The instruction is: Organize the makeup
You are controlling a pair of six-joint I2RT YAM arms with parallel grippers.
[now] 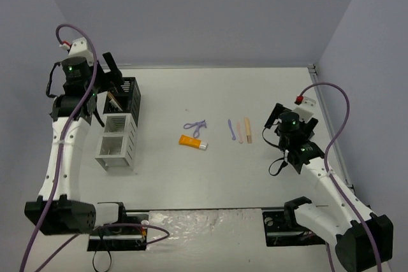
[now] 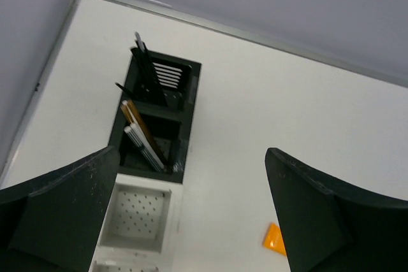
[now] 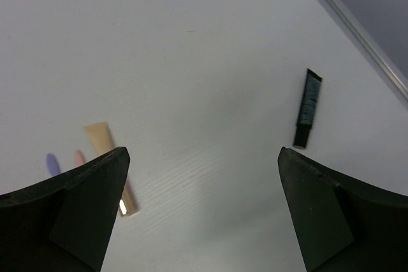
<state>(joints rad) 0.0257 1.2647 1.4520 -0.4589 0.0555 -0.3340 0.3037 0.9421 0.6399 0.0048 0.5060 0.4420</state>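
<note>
left gripper [image 2: 191, 154] jaws wide, empty, over rack [image 1: 132, 138] | pencils [image 2: 143, 138] stand in its black cells | right gripper [image 3: 204, 151] jaws wide, empty | orange tube [image 1: 190, 141] mid-table | purple loop tool [image 1: 196, 125] at tube's 12 o'clock | three sticks [image 1: 240, 130] at tube's 3 o'clock

The tube [image 1: 190, 141] is orange with a white cap. The looped tool [image 1: 196, 125] is purple. The rack [image 1: 130, 138] is part black, part perforated white.
</note>
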